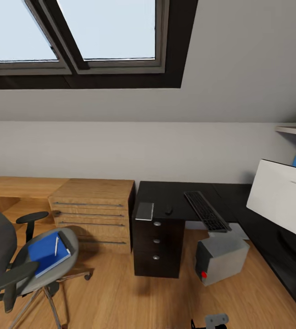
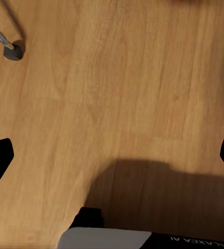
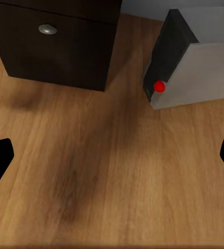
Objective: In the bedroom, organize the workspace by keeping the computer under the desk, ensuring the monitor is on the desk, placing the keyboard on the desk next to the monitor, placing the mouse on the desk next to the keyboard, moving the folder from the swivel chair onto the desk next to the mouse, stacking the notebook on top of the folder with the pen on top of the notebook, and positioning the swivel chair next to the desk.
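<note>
At the left, the swivel chair (image 1: 15, 262) is standing on the wooden floor (image 1: 120, 297), well apart from the tabletop (image 1: 175, 194). The blue folder (image 1: 47, 253) is lying on its seat with the white pen (image 1: 56, 245) resting on top. A light wooden drawer chest (image 1: 93, 212) is sitting between the chair and the desk's dark drawer unit (image 1: 157, 246).

On the tabletop, a grey flat item that looks like the notebook (image 1: 144, 211) is lying at the front left corner, a small black object, probably the mouse (image 1: 169, 210), just beside it. The keyboard (image 1: 206, 210) is lying diagonally further right, its near end overhanging the front edge. Below it the computer (image 1: 218, 258) is standing on the floor, tilted and only partly under the desk. The monitor (image 1: 282, 205) is standing at the right, white back facing the camera.

The left end effector (image 2: 112, 155) is hanging spread wide over bare floor, a chair caster (image 2: 13, 51) nearby. The right end effector (image 3: 112, 155) is likewise spread and empty, pointing at floor near the drawer unit and computer.

The main risks look like these: the pen may roll off if the folder is lifted unevenly, the chair may roll away when pressed, and a passing arm may knock the overhanging keyboard off.
</note>
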